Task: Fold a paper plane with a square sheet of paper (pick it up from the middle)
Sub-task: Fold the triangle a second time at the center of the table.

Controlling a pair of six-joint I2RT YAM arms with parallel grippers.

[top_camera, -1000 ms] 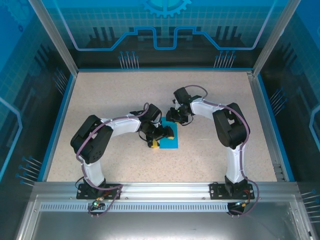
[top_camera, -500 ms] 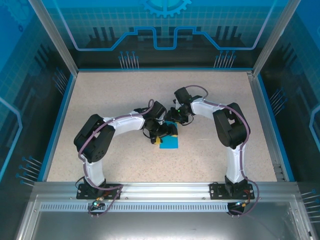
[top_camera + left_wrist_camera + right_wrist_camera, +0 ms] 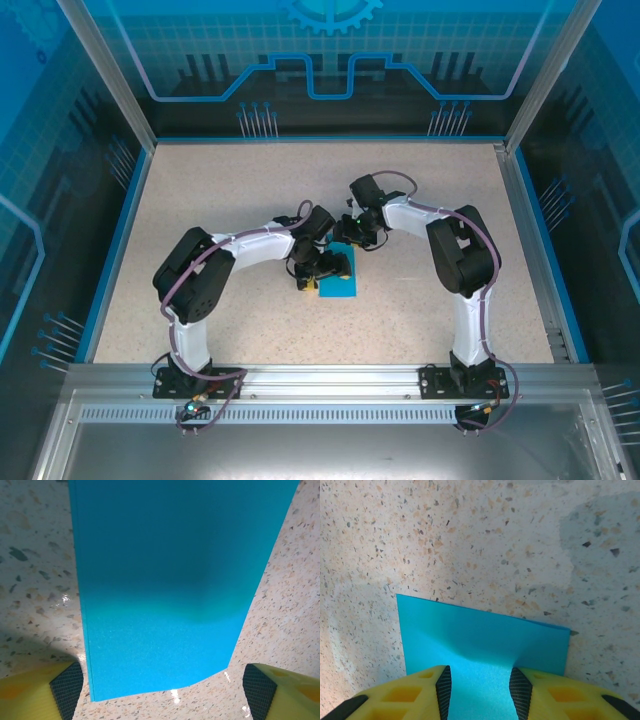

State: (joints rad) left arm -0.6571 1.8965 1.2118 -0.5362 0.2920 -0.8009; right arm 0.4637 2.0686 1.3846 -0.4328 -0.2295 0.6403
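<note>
The turquoise sheet of paper lies on the speckled table, folded into a rectangle with a doubled edge on one long side. My left gripper hangs open over one short end of the sheet, its pads wide apart on either side and clear of the paper. My right gripper rests at the opposite end. Its jaws stand part open, the pads bear down on the paper, and the sheet bulges a little between them. The paper plane is not yet finished.
The speckled table has a blue rim and glass walls on three sides. Both arm bases are bolted to the metal rail at the near edge. Both wrists crowd together near the table's middle.
The left arm has shifted slightly right and toward the right gripper, settling over the paper's end. The right arm and the paper have not moved.
</note>
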